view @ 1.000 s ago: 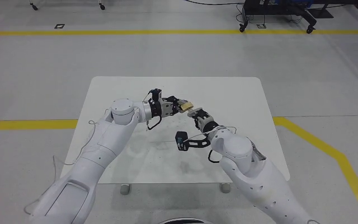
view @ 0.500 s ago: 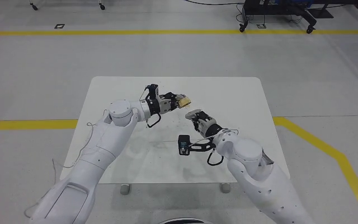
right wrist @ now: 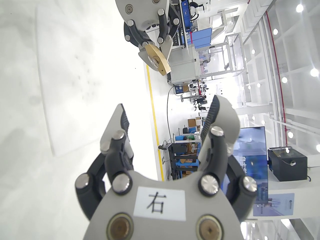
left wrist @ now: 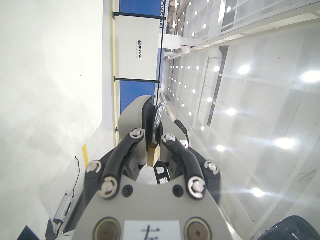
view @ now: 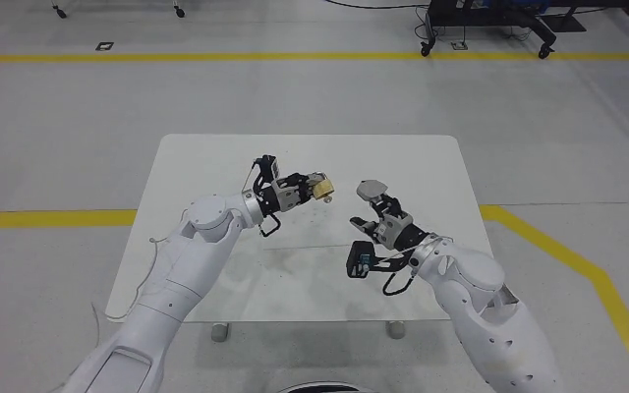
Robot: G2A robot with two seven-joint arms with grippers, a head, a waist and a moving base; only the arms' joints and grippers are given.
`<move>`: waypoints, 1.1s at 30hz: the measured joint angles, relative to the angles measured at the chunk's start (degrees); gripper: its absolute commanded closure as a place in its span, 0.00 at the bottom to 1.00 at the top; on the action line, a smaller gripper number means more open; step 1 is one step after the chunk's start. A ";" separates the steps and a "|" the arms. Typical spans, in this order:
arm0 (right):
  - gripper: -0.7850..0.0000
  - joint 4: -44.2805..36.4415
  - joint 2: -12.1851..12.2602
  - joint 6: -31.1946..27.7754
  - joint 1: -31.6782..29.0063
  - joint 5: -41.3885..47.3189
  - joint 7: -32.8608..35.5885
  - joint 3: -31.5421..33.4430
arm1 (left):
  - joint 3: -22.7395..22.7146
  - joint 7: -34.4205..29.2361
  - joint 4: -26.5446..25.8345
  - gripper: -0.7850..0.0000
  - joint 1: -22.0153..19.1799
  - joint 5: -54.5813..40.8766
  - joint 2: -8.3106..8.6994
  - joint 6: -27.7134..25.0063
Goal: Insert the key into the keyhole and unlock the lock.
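- The left hand [view: 305, 187] is clenched on a brass padlock [view: 320, 186], pinching it from both sides. The lock juts out past the fingertips.
- From that arm's wrist, a silvery metal piece [left wrist: 159, 112] sits up at the fingertips. Whether it is shackle or key I cannot tell.
- Seen from the other arm, a round silver disc [right wrist: 153, 58] set in the brass points towards the right hand.
- The right hand [view: 368, 203] is released, fingers spread wide with nothing between them. It is aimed at the padlock, near it but apart.
- Both hands are over the white desk [view: 197, 196]. The padlock is about mid-width in the far half, and the right hand is just to its right. Bare desktop lies under the gap between them.
- Out beyond the desk, yellow lines [view: 295, 56] run across the grey floor, one past the far edge and one level with the desk on either side.
- A black wheeled frame [view: 491, 20] stands far off at the back right, well away from the work.
- A small grey box [left wrist: 62, 208] with a cable lies on the floor.
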 measured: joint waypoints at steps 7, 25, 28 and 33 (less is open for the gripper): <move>0.00 -0.08 -0.05 0.74 0.17 -0.36 0.05 -1.26 | -0.36 2.03 -1.08 1.00 1.24 0.51 -0.03 -2.30; 0.56 12.09 -0.57 6.71 10.21 4.91 -13.71 -7.67 | 4.67 3.22 11.73 1.00 -0.32 -10.91 -4.99 -28.55; 0.57 11.93 -0.47 7.08 10.13 5.02 -13.44 -7.37 | 4.59 2.28 12.86 1.00 -0.78 -11.17 -5.28 -29.02; 0.63 11.54 -0.28 6.43 10.27 3.40 -11.14 -7.23 | 4.37 1.01 13.95 1.00 -1.21 -11.48 -5.66 -28.58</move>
